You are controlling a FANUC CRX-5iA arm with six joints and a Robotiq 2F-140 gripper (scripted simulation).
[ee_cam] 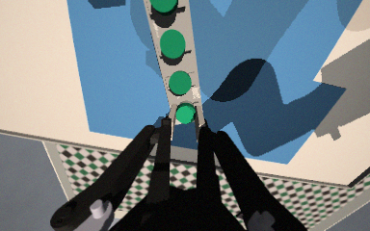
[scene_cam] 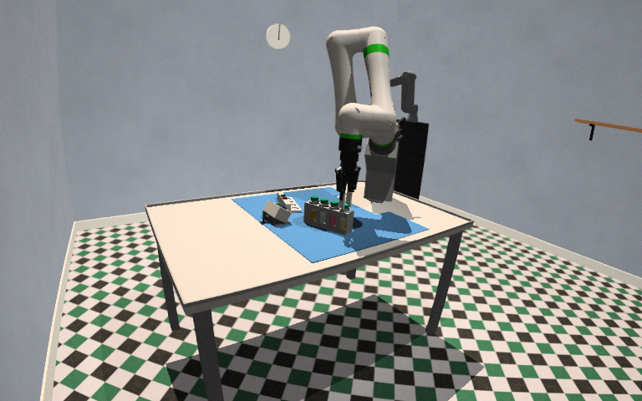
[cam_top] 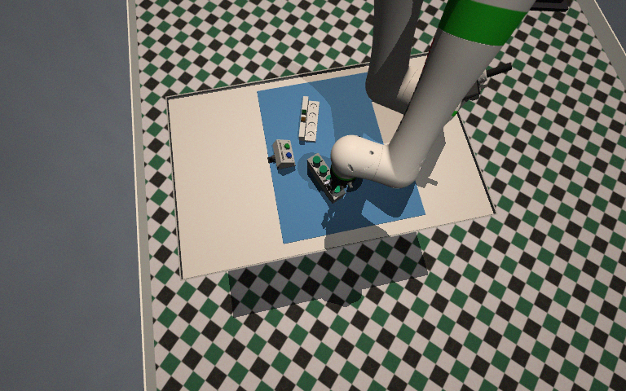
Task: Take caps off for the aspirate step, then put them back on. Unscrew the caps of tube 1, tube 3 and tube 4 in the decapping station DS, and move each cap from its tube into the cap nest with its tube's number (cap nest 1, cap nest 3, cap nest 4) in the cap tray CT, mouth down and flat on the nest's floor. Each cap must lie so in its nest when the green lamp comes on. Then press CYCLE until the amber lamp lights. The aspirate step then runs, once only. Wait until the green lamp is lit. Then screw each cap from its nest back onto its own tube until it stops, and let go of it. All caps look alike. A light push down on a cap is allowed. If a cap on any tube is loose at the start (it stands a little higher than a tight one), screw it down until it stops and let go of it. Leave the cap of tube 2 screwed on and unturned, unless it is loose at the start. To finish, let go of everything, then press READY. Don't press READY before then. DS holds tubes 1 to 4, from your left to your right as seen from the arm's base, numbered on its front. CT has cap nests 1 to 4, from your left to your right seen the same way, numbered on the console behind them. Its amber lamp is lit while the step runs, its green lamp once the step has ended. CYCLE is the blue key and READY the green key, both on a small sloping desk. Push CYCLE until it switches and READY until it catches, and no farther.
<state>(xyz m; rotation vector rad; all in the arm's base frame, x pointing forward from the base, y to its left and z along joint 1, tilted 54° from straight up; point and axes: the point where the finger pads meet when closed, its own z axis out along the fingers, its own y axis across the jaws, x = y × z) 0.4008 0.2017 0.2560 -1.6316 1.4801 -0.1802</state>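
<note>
The decapping station stands on the blue mat with four green-capped tubes in a row. My gripper points straight down over the end tube nearest the table's front edge and is shut on that tube's cap, one finger on each side. By position this is tube 1. The cap also shows in the top view and under the gripper in the exterior view. The other three caps sit on their tubes. The cap tray lies farther back; its nests look empty.
The sloping key desk with the green and blue keys stands beside the station, to the left in the top view. The arm's wrist hangs over the station's right side. The lamps on the tray's console are too small to read.
</note>
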